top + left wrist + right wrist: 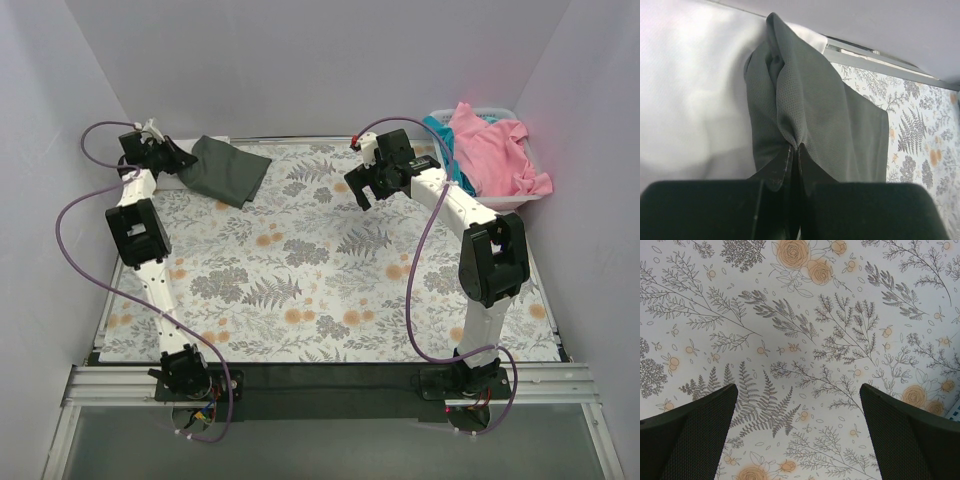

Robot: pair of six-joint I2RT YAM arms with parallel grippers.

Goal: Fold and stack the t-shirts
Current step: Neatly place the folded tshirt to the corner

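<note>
The left gripper [795,150] is clenched on a bunched fold of the grey shirt [228,170], which lies at the far left corner of the counter [300,300]. The right gripper [363,188] hangs released above the counter near the far edge, right of centre. The pink shirt [495,150] and teal shirt [440,133] lie heaped in the basket [505,201] at the far right corner.

Most of the teal t-shirt [440,130] under the pink t-shirt [495,150]; left tool [794,150] tips apparently inside charcoal t-shirt [815,115] folds.
</note>
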